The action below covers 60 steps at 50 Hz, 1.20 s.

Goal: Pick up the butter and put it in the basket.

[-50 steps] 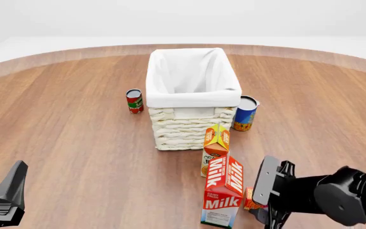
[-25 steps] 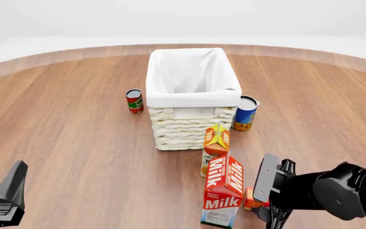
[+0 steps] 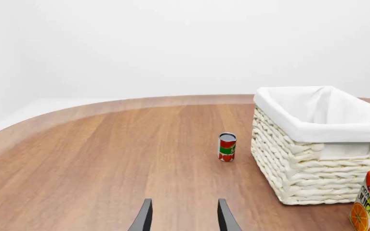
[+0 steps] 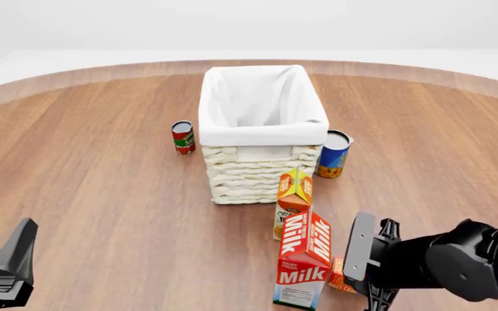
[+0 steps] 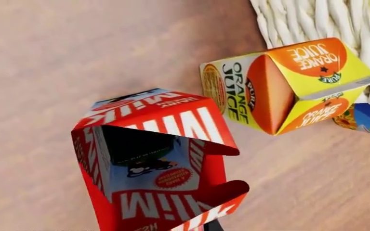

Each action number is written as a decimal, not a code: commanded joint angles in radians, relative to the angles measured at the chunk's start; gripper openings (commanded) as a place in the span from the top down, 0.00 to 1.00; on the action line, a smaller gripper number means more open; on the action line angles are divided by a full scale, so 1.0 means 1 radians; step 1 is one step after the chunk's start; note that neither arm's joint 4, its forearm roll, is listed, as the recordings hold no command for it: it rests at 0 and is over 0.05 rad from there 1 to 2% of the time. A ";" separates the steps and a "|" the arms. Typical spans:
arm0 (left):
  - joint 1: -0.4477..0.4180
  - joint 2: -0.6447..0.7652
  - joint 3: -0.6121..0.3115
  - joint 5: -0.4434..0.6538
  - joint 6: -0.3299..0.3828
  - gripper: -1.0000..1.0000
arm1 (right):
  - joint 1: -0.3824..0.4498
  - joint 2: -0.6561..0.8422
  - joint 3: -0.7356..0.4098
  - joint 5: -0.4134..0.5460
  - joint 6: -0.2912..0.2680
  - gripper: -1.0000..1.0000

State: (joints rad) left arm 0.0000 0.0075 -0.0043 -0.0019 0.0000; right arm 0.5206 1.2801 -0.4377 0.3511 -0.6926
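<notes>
A: Where's the butter [image 4: 339,278]?

B: Low in the front view, right of centre: only a sliver of orange shows on the table [image 4: 102,194], between the base of the milk carton [image 4: 305,258] and the right gripper [image 4: 366,275]. The right wrist view doesn't show it at all; there the milk carton's top fills the lower middle.

A: Is the gripper pinching it?

B: I cannot tell. One broad finger faces the camera and hides the gap.

A: And the basket [image 4: 261,133]?

B: Upper centre, well beyond the butter, with the juice carton [image 4: 293,202] standing between. A red can [image 4: 183,137] sits on its left, a blue can [image 4: 334,153] on its right.

A: The left gripper [image 3: 183,219]?

B: Its wrist view shows two fingers spread over bare wood.
</notes>
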 commanded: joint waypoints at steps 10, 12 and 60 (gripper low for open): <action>0.000 0.000 0.000 0.000 0.000 0.00 | -0.037 -0.064 -0.025 0.039 -0.020 1.00; 0.000 0.000 0.000 0.000 0.000 0.00 | -0.041 -0.074 -0.028 0.046 -0.018 1.00; 0.000 0.000 0.000 0.000 0.000 0.00 | -0.094 -0.314 -0.118 0.114 0.147 1.00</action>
State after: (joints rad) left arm 0.0000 0.0075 -0.0043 -0.0019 0.0000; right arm 0.4353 1.0076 -0.5190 0.4660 -0.6002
